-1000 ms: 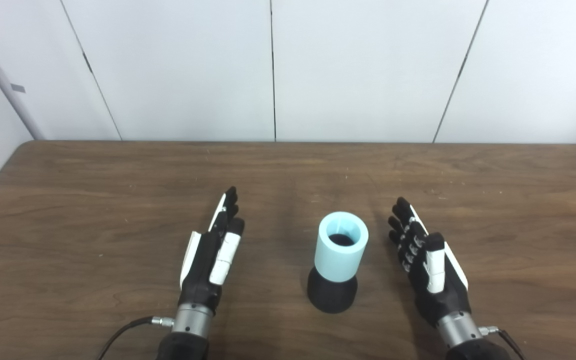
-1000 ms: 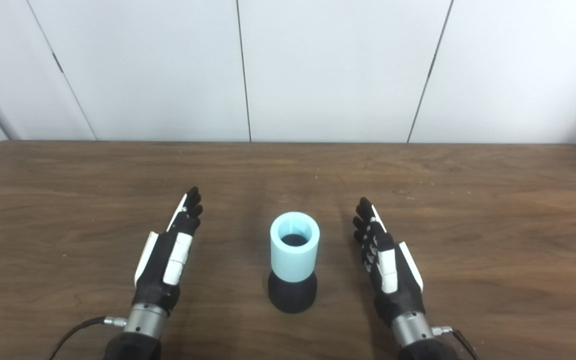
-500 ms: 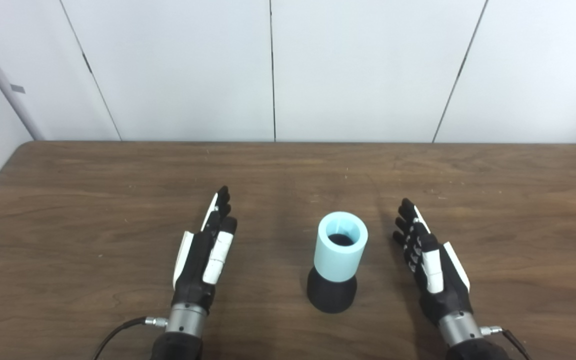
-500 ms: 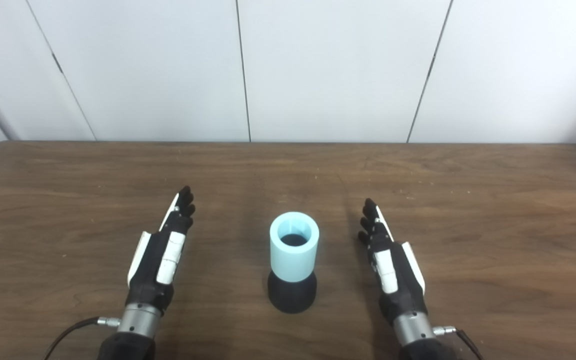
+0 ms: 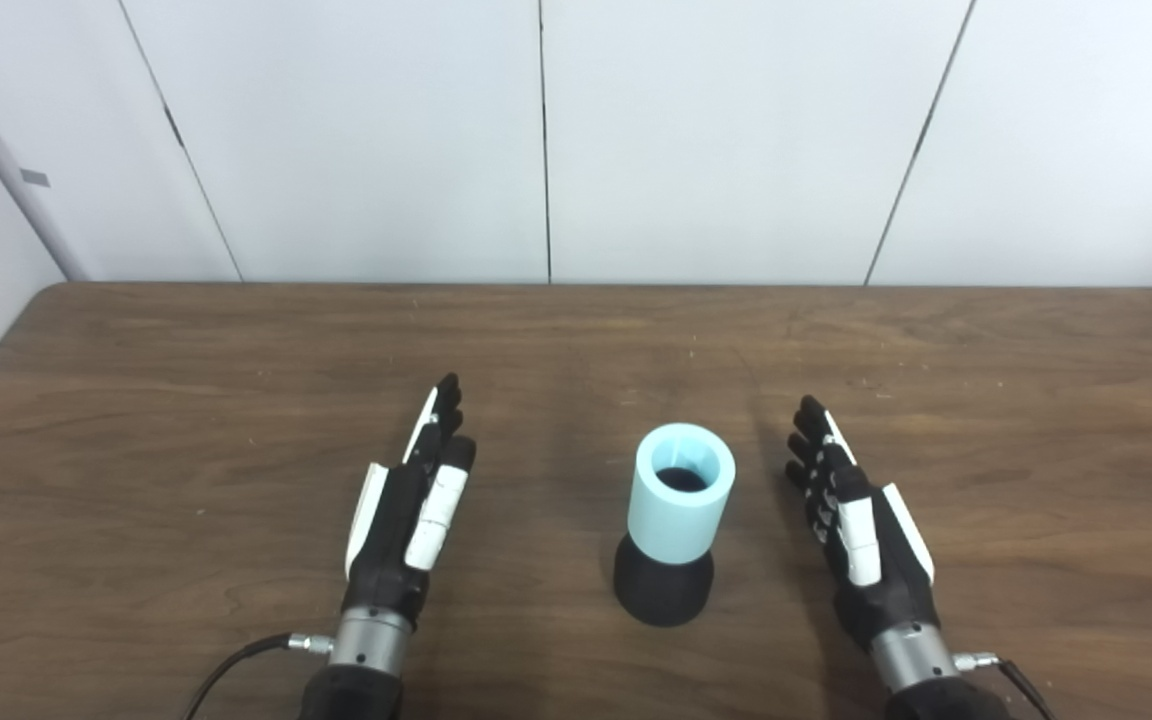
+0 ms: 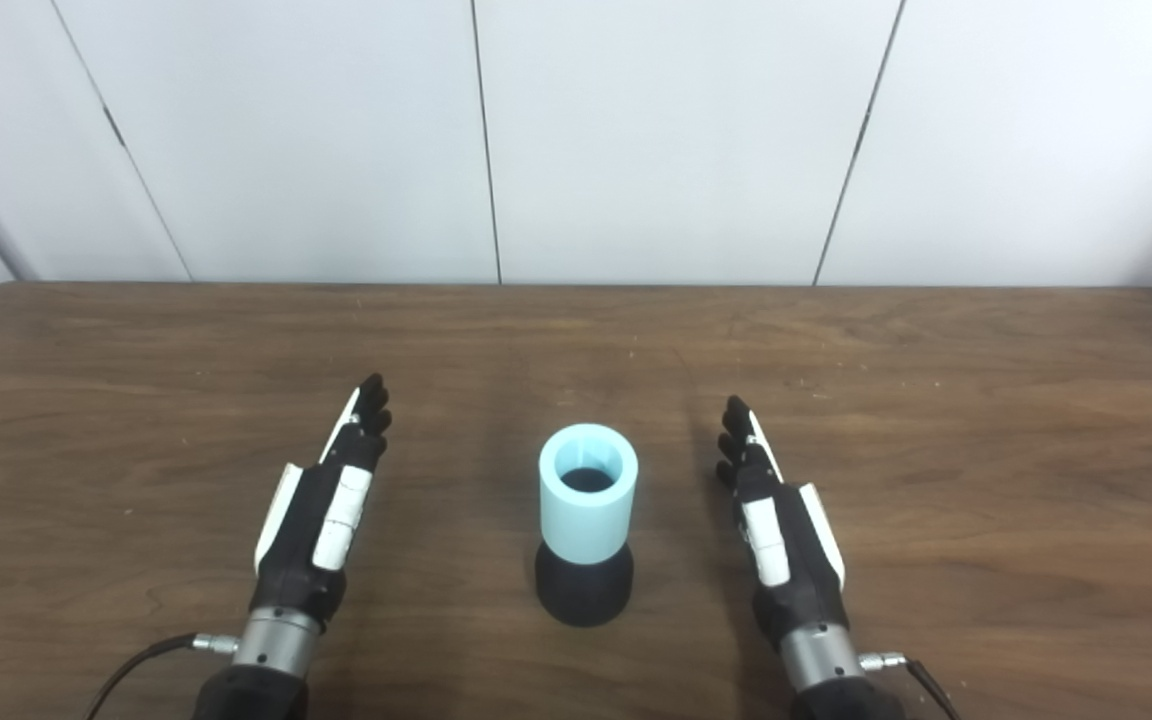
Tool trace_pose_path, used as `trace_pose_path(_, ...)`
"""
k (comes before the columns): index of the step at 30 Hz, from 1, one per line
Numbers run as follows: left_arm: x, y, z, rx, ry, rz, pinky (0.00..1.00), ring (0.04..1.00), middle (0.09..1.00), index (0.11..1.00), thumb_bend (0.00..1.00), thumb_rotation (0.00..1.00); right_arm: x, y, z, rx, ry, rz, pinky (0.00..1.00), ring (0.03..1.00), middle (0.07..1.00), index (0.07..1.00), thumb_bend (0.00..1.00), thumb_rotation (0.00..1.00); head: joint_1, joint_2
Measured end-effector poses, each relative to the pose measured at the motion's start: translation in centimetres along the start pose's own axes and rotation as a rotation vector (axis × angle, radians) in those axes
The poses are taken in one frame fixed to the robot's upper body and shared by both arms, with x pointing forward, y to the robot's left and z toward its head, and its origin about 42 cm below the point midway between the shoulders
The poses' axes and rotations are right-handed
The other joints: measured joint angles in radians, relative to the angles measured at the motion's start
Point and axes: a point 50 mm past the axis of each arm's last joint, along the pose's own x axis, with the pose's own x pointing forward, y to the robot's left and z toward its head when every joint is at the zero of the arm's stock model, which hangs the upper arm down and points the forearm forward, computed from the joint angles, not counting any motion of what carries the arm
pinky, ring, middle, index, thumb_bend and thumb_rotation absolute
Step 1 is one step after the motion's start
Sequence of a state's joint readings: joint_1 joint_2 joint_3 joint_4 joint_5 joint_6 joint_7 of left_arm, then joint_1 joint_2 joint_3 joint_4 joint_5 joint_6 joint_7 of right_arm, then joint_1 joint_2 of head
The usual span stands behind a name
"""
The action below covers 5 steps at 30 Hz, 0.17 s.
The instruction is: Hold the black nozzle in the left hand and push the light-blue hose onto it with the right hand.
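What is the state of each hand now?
Left hand: open, holding nothing.
Right hand: open, holding nothing, beside the light-blue plastic hose.

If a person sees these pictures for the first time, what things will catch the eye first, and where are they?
First comes the light-blue hose piece, a short open tube standing upright on the flared black nozzle at the middle of the brown wooden table. Next come the two black-and-white hands, the left hand and the right hand, each open beside the stack, without touching it.
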State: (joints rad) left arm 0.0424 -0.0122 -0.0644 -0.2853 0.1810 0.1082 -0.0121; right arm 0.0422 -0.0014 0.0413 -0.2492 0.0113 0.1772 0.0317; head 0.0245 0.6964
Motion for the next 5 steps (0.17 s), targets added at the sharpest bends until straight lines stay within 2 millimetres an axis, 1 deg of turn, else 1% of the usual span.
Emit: trace_pose_path(5,-0.01,-0.07,0.01,0.000,-0.001,-0.002,1.00,1.000,1.000,1.000,0.79,1.00,0.02,-0.05,0.04,0.016,-0.027,-0.002,1.00,1.000,1.000,1.000,0.75,1.00,0.000,0.002)
